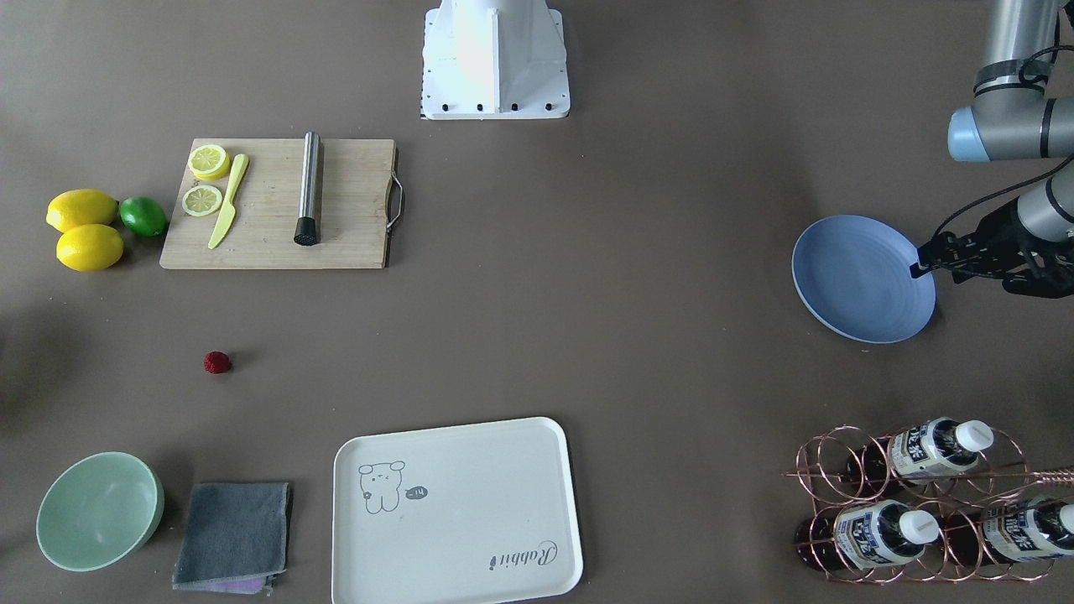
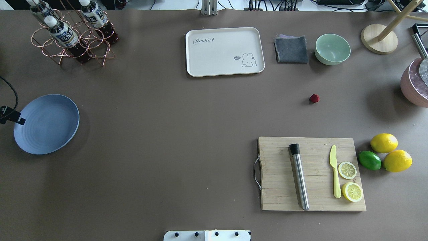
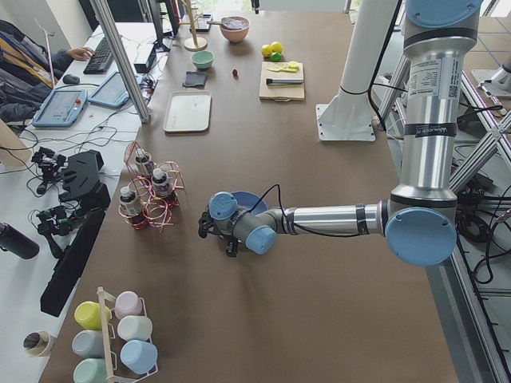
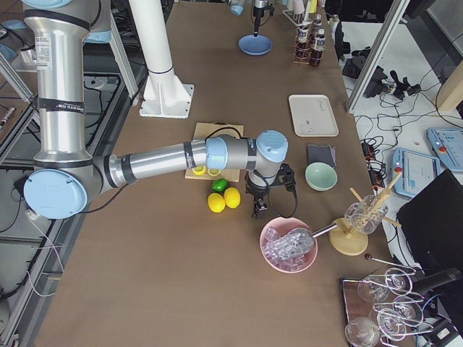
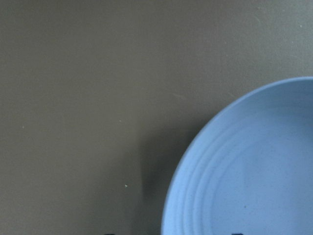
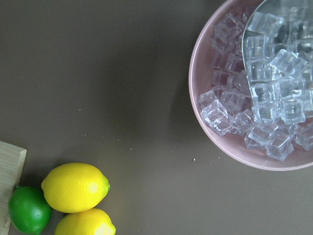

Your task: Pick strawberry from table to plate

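The strawberry (image 1: 216,362) (image 2: 314,98), a tiny dark-red berry, lies alone on the brown table (image 2: 167,134) between the mint bowl and the cutting board. The blue plate (image 1: 864,278) (image 2: 46,124) (image 5: 254,171) is empty, far across the table from it. My left gripper (image 1: 921,262) (image 2: 13,117) hovers at the plate's outer rim. Its two tips barely show at the bottom edge of the left wrist view, set wide apart, holding nothing. My right gripper (image 4: 257,206) hangs over the table between the lemons and the pink ice bowl. It is open and empty.
A cutting board (image 2: 277,187) carries a muddler, a yellow knife and lemon slices. Two lemons (image 2: 384,143) and a lime (image 2: 369,160) lie beside it. A mint bowl (image 2: 332,49), grey cloth (image 2: 291,49), cream tray (image 2: 220,57), bottle rack (image 2: 72,33) and pink ice bowl (image 6: 205,122) line the far edge.
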Robot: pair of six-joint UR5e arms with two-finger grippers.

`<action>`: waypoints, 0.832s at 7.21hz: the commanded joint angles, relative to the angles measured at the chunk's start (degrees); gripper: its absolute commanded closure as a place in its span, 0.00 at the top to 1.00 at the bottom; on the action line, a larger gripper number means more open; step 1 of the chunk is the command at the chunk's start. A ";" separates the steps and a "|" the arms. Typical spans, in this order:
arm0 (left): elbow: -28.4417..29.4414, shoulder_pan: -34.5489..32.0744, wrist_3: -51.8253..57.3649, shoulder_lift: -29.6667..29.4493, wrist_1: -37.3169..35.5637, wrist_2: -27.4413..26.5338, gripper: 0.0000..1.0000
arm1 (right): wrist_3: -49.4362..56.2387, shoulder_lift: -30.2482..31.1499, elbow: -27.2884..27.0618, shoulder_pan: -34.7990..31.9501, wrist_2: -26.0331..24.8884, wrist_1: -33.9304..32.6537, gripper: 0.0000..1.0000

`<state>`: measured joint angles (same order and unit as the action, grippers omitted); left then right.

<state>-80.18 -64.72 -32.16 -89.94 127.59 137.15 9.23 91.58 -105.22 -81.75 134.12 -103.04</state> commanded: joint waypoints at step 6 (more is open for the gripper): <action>0.29 0.13 -2.73 -0.23 0.73 -0.04 0.30 | 0.00 0.00 -0.51 0.28 0.52 0.03 1.00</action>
<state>-79.90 -64.53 -34.82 -90.15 128.32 137.10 9.23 91.58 -105.67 -81.51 134.55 -103.01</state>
